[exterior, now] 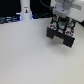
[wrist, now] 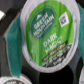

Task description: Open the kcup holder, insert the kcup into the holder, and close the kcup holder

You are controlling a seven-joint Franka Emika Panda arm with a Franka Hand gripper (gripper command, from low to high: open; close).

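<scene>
One kcup (wrist: 46,36) clamped in claw (exterior: 61,34), above white tabletop (exterior: 30,60). Holder slot not clearly visible. Advise: centre pod over slot, lower straight, release gently.

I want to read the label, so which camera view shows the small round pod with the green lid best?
The wrist view: the small round pod with the green lid fills the picture and its white lettering shows. In the exterior view, only a small greenish spot shows between the fingers of the gripper.
</scene>
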